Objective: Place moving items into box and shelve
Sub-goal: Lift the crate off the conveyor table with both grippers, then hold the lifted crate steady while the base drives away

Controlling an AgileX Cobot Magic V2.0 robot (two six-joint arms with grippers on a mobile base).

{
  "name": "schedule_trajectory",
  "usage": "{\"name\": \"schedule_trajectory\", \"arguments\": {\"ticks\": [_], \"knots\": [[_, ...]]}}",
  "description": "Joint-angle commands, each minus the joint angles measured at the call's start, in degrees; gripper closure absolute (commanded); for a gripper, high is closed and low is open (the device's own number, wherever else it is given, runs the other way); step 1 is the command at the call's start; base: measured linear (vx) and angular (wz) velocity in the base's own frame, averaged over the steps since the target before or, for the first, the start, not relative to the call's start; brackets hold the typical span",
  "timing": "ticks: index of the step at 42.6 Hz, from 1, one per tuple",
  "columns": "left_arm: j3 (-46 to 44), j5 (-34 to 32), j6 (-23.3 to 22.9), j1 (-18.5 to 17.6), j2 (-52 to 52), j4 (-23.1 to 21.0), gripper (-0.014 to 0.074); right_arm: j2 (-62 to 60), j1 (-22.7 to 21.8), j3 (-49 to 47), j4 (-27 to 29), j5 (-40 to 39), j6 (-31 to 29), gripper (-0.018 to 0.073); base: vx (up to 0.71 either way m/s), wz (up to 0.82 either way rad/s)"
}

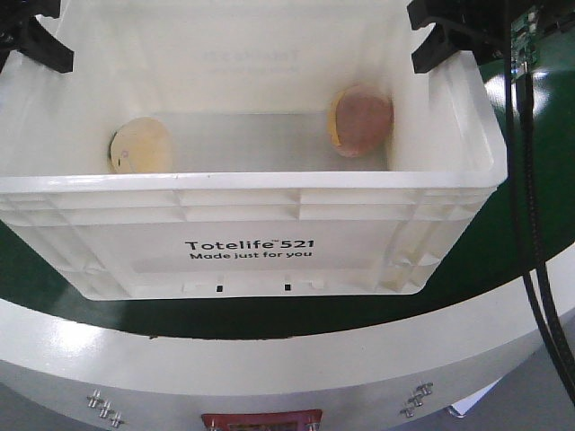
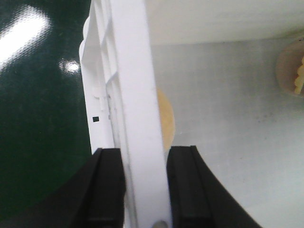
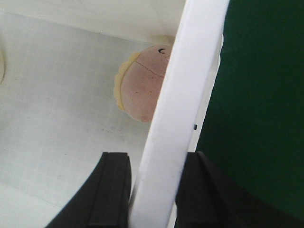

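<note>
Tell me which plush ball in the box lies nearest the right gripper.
The pinkish-brown ball, beside the wall of the box that the right gripper clamps; the cream ball lies at the opposite, left end.

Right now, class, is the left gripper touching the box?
Touching. In the left wrist view the left gripper clamps the box rim, fingers flush against both faces.

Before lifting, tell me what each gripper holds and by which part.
Both hold the box: the left gripper clamps its left side rim, the right gripper its right side rim.
</note>
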Motion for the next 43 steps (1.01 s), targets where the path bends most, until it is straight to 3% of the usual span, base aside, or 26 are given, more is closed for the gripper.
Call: {"name": "schedule_trajectory", "arguments": {"ticks": [1,19,43], "knots": [[-2.26,-5.55,-0.09,-0.99,-2.96,-9.91,0.0600,-3.44,0.90,-2.22,10.28,-4.88,-1.61,0.0562,-0.05,0.00],[-2.26,-5.55,-0.09,-0.99,-2.96,-9.85,0.0600,-3.44,0.90,-2.22,10.28,-4.88,-1.61,0.0562,-0.11,0.06],[-2.26,-5.55,-0.09,-0.99,-2.96,-9.85,0.0601,-3.44,0.90,-2.22,10.28,-4.87,-1.61,0.0562,-0.12,0.43]]}}
